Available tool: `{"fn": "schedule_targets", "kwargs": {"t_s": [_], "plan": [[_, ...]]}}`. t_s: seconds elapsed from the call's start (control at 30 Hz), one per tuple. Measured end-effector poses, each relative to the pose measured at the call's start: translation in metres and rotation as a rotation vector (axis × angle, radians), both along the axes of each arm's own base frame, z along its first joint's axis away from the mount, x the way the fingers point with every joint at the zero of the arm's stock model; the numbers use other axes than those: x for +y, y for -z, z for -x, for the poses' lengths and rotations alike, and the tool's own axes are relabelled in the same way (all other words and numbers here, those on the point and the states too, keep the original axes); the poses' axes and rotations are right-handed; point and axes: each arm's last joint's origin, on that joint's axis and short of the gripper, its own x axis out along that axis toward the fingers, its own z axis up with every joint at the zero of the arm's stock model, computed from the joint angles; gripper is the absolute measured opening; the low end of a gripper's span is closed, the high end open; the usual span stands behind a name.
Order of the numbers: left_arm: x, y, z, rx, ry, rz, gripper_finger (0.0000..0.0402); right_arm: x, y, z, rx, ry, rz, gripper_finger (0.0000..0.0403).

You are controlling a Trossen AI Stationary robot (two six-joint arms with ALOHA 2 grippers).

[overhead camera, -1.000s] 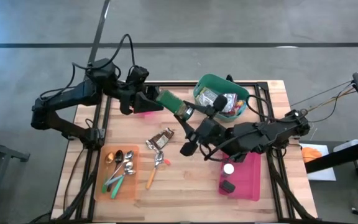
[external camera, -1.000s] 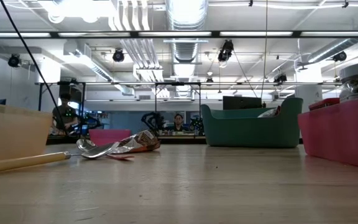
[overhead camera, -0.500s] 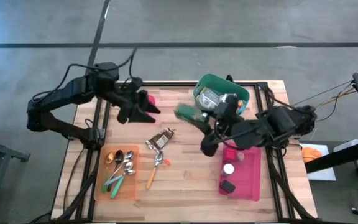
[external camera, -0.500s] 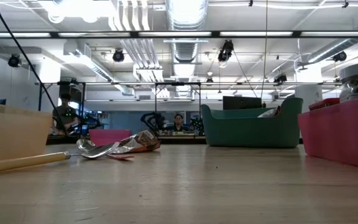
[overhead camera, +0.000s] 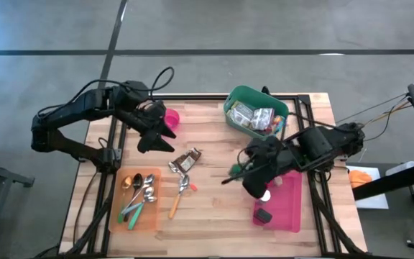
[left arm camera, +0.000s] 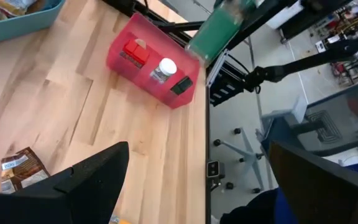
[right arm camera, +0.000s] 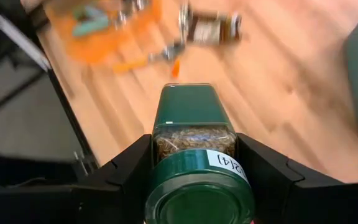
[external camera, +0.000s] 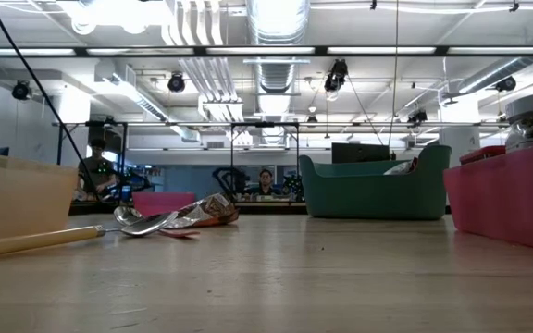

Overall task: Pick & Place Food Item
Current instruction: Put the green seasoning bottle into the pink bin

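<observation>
Right wrist view: the right gripper (right arm camera: 194,163) is clenched on a green-lidded jar (right arm camera: 194,155) of seeds, both fingers pressed flat to its sides so it rides lid-first toward the camera. In my judgement it is gripped this firmly because it is being carried to a place. In the high view the jar sits just beside the pink tray (overhead camera: 287,203), above that tray's inner edge, which already holds a small white-capped bottle (overhead camera: 264,195); that is probably the target. Farther from the tray, a brown packet (overhead camera: 185,160) lies on the table (overhead camera: 214,208). Beyond it, well apart from the tray, the left gripper (overhead camera: 158,137) hangs with fingers spread and nothing between them, clear of the carry. The green bin (overhead camera: 256,115) stands behind the tray.
</observation>
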Motion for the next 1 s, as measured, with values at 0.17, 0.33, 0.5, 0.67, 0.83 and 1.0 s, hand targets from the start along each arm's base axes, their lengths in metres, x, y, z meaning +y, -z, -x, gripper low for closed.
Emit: {"fn": "schedule_targets", "kwargs": {"t_s": [0.17, 0.33, 0.5, 0.67, 0.83, 1.0], "plan": [[0.0, 0.0, 0.0, -0.001, 0.0, -0.003, 0.0389, 0.008, 0.031, -0.006, 0.176, -0.077, -0.084, 0.0191], [0.0, 0.001, 0.002, 0.013, 0.004, -0.005, 0.0389, 0.019, 0.066, -0.002, 0.358, -0.179, -0.12, 0.0191], [-0.001, 0.003, 0.004, 0.037, 0.014, -0.012, 0.0389, 0.03, 0.081, 0.021, 0.456, -0.187, -0.157, 0.0191], [-0.001, 0.003, 0.005, 0.039, 0.016, -0.014, 0.0389, 0.039, 0.087, 0.05, 0.499, -0.101, -0.183, 0.0191], [-0.001, 0.003, 0.004, 0.03, 0.026, -0.028, 0.0389, 0.042, 0.102, 0.066, 0.554, 0.002, -0.183, 0.0191], [-0.001, 0.003, 0.004, 0.03, 0.026, -0.028, 0.0389, 0.041, 0.125, 0.066, 0.619, 0.047, -0.139, 0.0191]]}}
